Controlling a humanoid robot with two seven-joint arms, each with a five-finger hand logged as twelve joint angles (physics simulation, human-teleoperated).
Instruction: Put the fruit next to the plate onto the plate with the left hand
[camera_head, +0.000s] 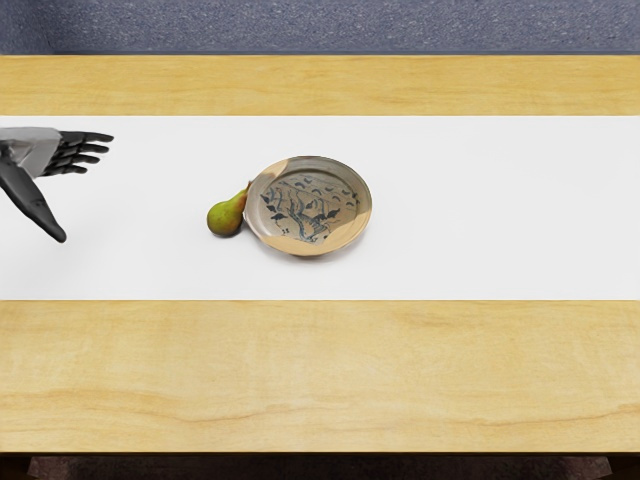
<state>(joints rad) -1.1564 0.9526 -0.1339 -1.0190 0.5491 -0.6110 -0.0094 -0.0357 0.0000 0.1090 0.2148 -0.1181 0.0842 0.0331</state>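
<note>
**Pear against the plate, my left hand empty**

Nearest me is the bare wood of the table (320, 380), then a white strip (500, 220) running across it. On that strip the pear (227, 214) lies on its side, touching the left rim of the patterned plate (300, 246). My left hand (42, 165) is well apart from both at the left edge, fingers spread wide, holding nothing. Beyond the table's far wood is grey floor (320, 25).

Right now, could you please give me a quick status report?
Left hand open, far left. Pear left of plate, not on it. Nothing between hand and pear.
</note>
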